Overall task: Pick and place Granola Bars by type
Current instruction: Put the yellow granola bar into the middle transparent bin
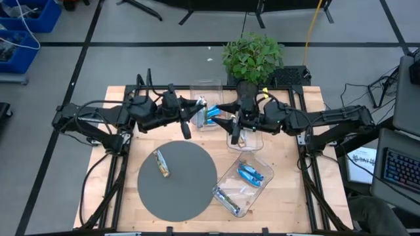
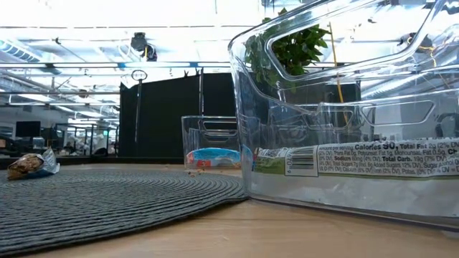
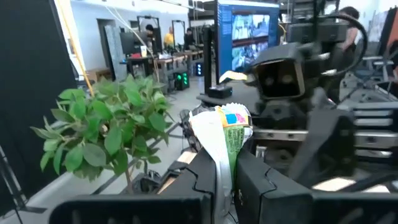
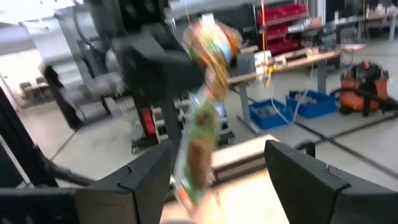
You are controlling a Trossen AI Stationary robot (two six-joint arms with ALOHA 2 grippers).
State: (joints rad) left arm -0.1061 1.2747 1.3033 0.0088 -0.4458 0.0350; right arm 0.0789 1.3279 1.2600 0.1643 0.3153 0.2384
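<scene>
Granola Bars: 1 tan on mat (image 1: 161, 163); blue ones (image 1: 250, 174) in bin; 1 green-white upright, held (image 3: 225, 140).

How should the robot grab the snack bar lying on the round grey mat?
Probably from straight above, pinching the snack bar across its narrow middle. It lies flat and alone on the mat, long ends pointing back-left and front-right, so fingers should close from its two long sides.
</scene>
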